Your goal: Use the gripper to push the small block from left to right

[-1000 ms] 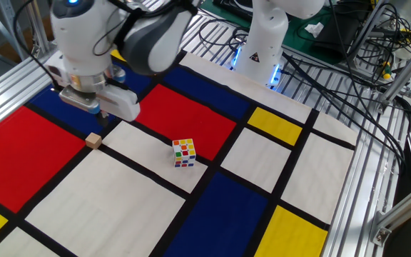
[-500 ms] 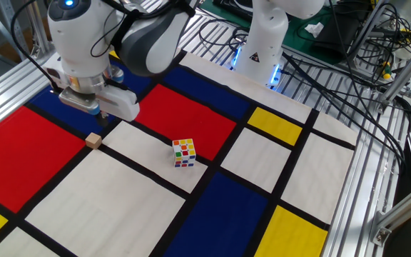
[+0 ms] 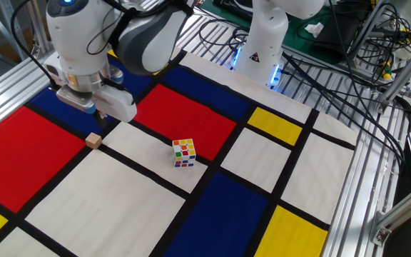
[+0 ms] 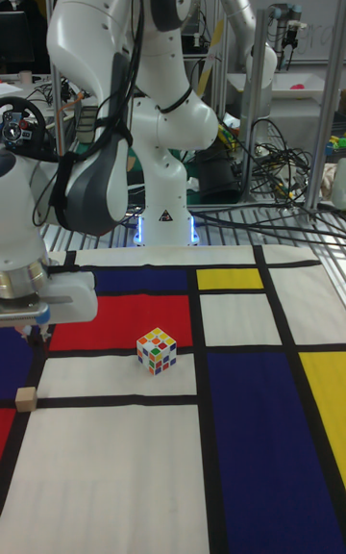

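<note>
tabletop (image 3: 120, 193): covered by a cloth of red, blue, yellow and white panels split by black lines; nothing on it has shifted over the last second
robot arm (image 3: 84, 36): white, bent low over the far left part of the cloth; it has drifted a little leftward in the fixed view since a second ago, carrying the wrist module with it
gripper (image 3: 100, 114): a short dark tip under the white wrist box, hanging above the blue panel just behind the block and apart from it; in the tall fixed view it shows at the left edge (image 4: 40, 331)
fingers: too small and dark to read, so I cannot tell whether they are wide or closed; nothing is between them
puzzle cube (image 3: 184, 153): multicoloured, on the white panel to the right of the block, well apart from it, unmoved
small block (image 3: 93, 140): tan cube on the black line between the red and white panels, same place as before, untouched
meaning for the task: the push has not begun; the leftward drift looks like lining up on the block's left side, and the tip will likely need to drop lower before sweeping right
</note>
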`<action>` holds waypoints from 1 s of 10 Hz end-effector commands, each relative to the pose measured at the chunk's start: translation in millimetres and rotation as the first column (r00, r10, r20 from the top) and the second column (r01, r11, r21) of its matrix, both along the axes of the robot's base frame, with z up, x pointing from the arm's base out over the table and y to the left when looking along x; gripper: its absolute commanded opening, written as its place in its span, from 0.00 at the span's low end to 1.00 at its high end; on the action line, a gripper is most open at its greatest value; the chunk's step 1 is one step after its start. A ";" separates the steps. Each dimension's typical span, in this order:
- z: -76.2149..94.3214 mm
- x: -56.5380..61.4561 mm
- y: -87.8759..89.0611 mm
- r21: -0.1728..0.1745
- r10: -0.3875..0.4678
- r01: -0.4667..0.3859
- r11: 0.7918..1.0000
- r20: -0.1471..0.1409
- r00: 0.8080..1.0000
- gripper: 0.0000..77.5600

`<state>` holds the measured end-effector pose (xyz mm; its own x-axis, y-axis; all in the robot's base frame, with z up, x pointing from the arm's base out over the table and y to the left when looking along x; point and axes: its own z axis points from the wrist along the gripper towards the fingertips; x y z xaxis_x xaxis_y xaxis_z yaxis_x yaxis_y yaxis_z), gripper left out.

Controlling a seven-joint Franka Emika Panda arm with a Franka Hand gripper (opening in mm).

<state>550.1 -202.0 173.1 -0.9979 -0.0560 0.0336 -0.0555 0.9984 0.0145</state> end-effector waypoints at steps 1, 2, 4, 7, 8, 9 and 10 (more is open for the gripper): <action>1.3 0.7 -0.5 -0.013 -0.028 0.028 1.000 -0.002 1.000 0.00; 1.3 0.7 -0.5 -0.015 -0.037 0.037 0.999 0.001 0.999 0.00; 1.3 0.7 -0.5 -0.011 -0.038 0.038 0.999 0.000 0.999 0.00; 1.3 0.7 -0.5 -0.003 -0.020 0.020 1.000 -0.013 1.000 0.00; 1.3 0.7 -0.5 -0.004 -0.024 0.024 1.000 -0.012 1.000 0.00; 1.3 0.7 -0.5 -0.004 -0.025 0.025 1.000 -0.012 1.000 0.00; -0.5 2.7 -2.6 0.007 -0.018 0.018 1.000 -0.010 1.000 0.00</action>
